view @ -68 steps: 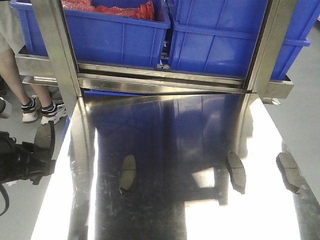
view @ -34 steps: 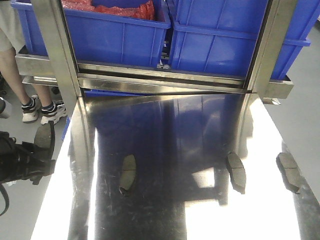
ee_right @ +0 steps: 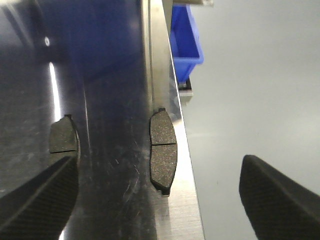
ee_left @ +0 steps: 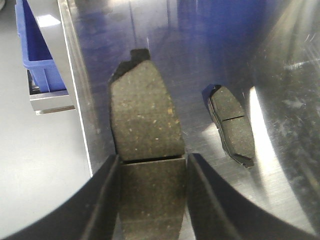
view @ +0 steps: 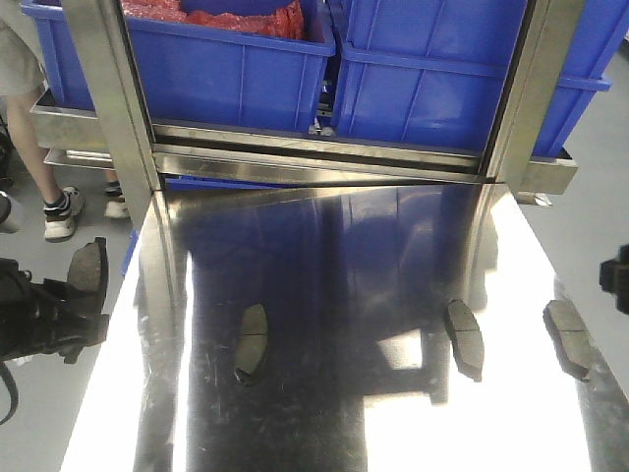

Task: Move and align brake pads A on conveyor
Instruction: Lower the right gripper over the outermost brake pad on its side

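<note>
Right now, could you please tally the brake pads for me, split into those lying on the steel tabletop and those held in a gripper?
Brake pads lying on the steel tabletop: 3
Brake pad held in the left gripper: 1
Total: 4

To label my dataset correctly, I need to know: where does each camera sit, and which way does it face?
Exterior front-facing: high up, looking down across the steel tabletop toward blue bins; left claw and right claw at the edges.
Left wrist: looks along its fingers, shut on a brake pad.
Right wrist: looks down past open fingers at the edge pad.
Shared: front and right wrist both show that edge pad.
</note>
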Controlling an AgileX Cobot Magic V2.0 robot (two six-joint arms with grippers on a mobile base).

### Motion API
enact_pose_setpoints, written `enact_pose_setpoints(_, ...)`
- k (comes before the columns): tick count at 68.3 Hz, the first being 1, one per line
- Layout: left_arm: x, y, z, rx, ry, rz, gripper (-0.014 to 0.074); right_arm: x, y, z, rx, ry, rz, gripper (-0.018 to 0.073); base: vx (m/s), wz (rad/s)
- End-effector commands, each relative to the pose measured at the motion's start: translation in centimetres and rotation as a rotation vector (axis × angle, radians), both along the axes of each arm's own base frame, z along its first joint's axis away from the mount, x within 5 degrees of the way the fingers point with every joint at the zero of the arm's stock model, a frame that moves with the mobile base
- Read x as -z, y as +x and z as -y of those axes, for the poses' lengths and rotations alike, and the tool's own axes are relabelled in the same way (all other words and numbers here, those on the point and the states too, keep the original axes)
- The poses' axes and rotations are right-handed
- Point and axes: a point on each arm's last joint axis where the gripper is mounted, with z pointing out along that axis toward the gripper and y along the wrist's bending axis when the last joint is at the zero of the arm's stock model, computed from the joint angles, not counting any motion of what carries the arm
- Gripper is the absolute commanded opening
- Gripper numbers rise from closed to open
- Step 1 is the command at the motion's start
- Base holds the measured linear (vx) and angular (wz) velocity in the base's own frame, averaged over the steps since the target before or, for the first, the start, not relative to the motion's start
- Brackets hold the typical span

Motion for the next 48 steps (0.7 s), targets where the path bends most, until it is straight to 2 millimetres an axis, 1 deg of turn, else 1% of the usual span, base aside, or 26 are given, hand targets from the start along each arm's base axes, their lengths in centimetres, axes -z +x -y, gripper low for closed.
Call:
enact_pose_setpoints(1, -1.9, 0.3, 0.2, -0.002, -0.037, 0.119, 0.0052, -1.3, 2.7, 0.3, 0.003, -0.018, 0.008, 0.0615, 0.0, 0.0)
enact_pose_setpoints(5, -1.9, 0.3, 0.2, -0.002, -0.037, 0.119, 0.0052, -0.8, 4.3, 0.4, 0.0, -0.027, -0.05, 0.0613, 0.0, 0.0)
enact_pose_setpoints(6, -1.9, 0.3, 0.2, -0.002, -0.037, 0.119, 0.0052, -0.9, 4.5, 0.5, -0.001, -0.029, -0.053, 0.0613, 0.0, 0.0)
enact_pose_setpoints(14, -1.9, 0.3, 0.2, -0.002, -0.037, 0.119, 0.0052, 0.4, 7.5, 0.6, -0.016, -0.039, -0.116, 0.0607, 0.0, 0.0)
enact_pose_setpoints(17, -1.9, 0.3, 0.2, -0.002, -0.037, 0.119, 0.0052, 0.6, 8.2, 0.6, -0.017, -0.039, -0.132, 0.0604, 0.0, 0.0)
enact_pose_setpoints(24, -1.9, 0.3, 0.2, -0.002, -0.037, 0.119, 0.0052, 1.9, 10.0, 0.7, -0.02, -0.04, -0.204, 0.0599, 0.0, 0.0)
enact_pose_setpoints(34, -1.9, 0.3, 0.2, -0.002, -0.037, 0.119, 0.0052, 3.7, 11.8, 0.8, -0.041, -0.04, -0.283, 0.0594, 0.0, 0.0)
enact_pose_setpoints(39, -1.9, 0.3, 0.2, -0.002, -0.037, 0.119, 0.0052, 4.5, 12.5, 1.5, -0.02, -0.009, -0.31, 0.0594, 0.0, 0.0)
enact_pose_setpoints(42, -1.9, 0.3, 0.2, -0.002, -0.037, 0.119, 0.0052, 5.1, 12.9, 2.3, -0.001, 0.025, -0.335, 0.0594, 0.0, 0.0)
enact_pose_setpoints(48, -1.9, 0.3, 0.2, -0.002, -0.037, 0.119, 0.0052, 5.7, 13.1, 3.3, -0.008, 0.09, -0.366, 0.0594, 0.0, 0.0)
